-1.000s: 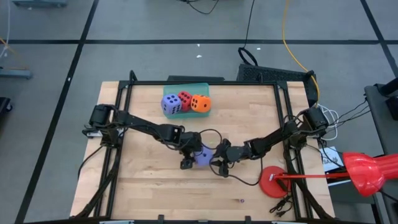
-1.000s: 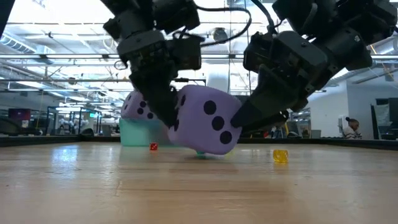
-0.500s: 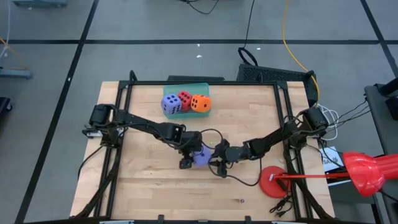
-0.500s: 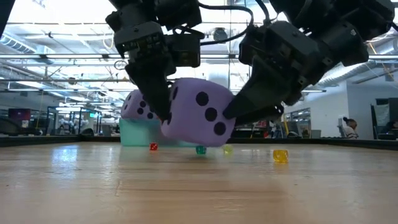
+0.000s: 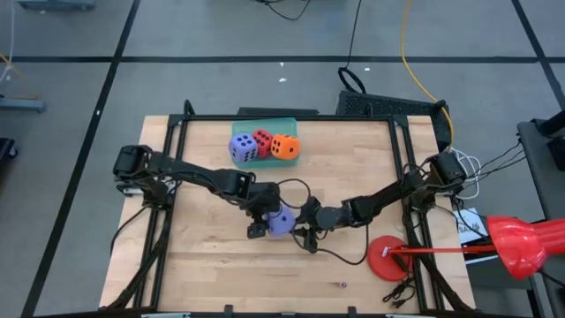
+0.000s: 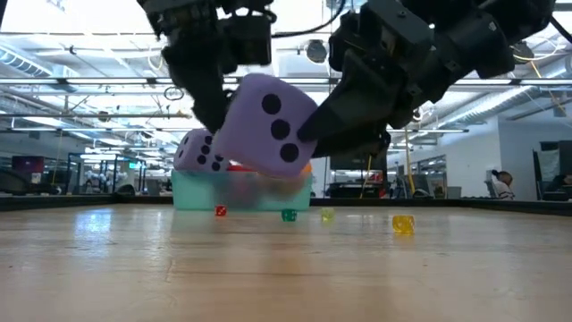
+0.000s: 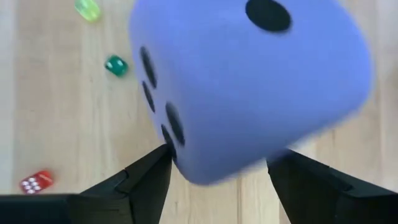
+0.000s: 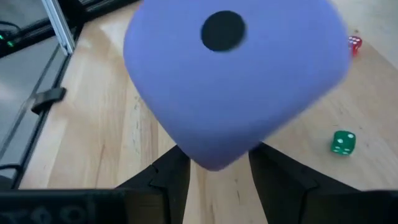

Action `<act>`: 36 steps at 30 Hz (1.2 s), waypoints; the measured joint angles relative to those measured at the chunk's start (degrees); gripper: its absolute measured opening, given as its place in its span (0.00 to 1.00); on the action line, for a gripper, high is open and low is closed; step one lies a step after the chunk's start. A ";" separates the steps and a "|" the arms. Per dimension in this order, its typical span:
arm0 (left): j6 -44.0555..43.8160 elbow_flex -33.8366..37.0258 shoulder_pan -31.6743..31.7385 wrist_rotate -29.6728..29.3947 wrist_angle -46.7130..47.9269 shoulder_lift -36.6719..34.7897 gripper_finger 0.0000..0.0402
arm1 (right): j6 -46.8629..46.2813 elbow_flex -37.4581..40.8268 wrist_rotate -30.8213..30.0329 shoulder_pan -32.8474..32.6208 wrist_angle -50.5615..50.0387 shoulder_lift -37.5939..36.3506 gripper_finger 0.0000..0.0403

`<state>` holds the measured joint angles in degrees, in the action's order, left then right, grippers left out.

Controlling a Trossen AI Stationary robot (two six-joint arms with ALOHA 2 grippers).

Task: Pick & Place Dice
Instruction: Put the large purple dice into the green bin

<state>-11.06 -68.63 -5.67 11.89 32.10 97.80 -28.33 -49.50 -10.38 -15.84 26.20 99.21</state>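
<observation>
Between the left gripper [image 5: 257, 220] and right gripper [image 5: 303, 233], both apparently clamping it, hangs a soft purple-blue die [image 5: 279, 222]; three dice sit on the distant teal tray [image 5: 291, 123], one placement remains.

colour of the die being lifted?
Purple-blue die with dark pips; clearest in the low view.

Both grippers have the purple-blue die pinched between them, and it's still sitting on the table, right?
Not quite. The purple-blue die is off the table: the low view shows clear air under it. The rest holds: the left gripper and right gripper both have their fingers against it, one on each side.
</observation>
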 joint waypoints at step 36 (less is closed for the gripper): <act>10.33 -15.95 15.92 -7.01 15.18 -6.12 0.66 | 18.35 -16.71 -0.28 16.49 -34.74 -11.77 0.38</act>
<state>-0.74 -84.59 10.25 4.89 47.28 91.68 -9.98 -66.21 -10.66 0.65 -8.54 87.44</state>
